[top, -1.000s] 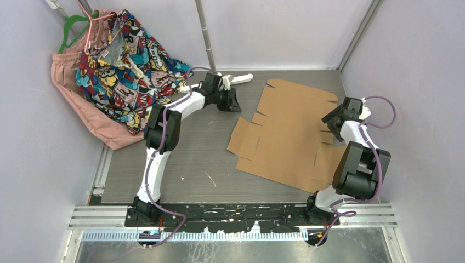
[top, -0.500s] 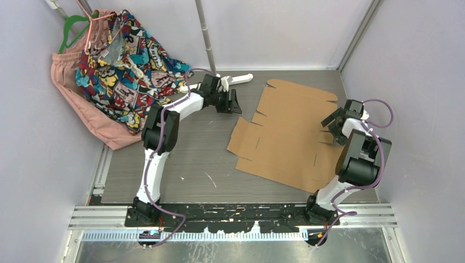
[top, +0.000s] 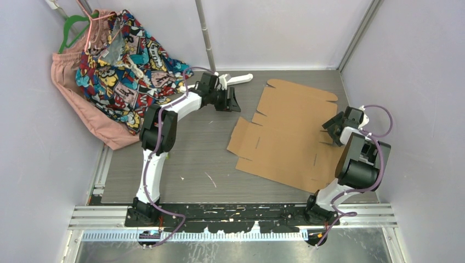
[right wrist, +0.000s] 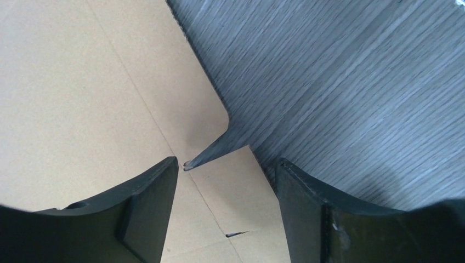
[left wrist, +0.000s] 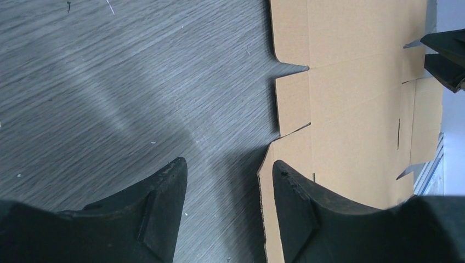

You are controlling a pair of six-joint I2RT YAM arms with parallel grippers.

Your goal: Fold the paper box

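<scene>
Cardboard paper box (top: pixel 290 137) flat, nothing folded yet; left gripper (left wrist: pixel 227 164), right gripper (right wrist: pixel 227 161) both gaping empty. Guess its right edge needs pinching up next.

Paper box (top: pixel 290 134): plain brown cardboard, unfolded die-cut sheet w/ flaps & slits, lay flat on table's right half, reaching toward far edge.

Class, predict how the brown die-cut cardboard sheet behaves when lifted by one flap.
The brown cardboard sheet looks thin, so probably light. It likely hinges at its visible creases. Pushed, it may slide over the smooth grey table.
</scene>
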